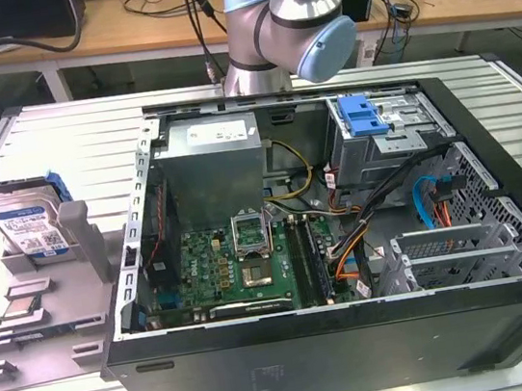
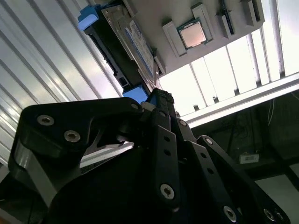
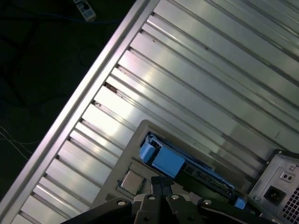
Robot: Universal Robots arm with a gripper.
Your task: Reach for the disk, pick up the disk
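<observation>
The disk (image 1: 25, 227) stands on edge in a grey holder (image 1: 83, 242) on the ribbed table, at the exterior view's left of the open computer case. It is silver with a white-and-blue label and a blue bracket. In both wrist views my gripper (image 2: 161, 95) (image 3: 161, 183) hangs above the disk (image 2: 132, 41) (image 3: 167, 160), apart from it. Its black fingers meet at one tip with nothing between them. A small flat grey chip (image 2: 193, 34) (image 3: 132, 181) lies in the holder beside the disk.
The open black computer case (image 1: 349, 339) fills the middle of the table, with a motherboard (image 1: 242, 266), cables and a drive cage with a blue latch (image 1: 364, 118). The arm's base (image 1: 282, 32) stands behind it. The case's corner (image 3: 280, 182) lies close to the holder. Ribbed aluminium table (image 3: 196, 74) surrounds everything.
</observation>
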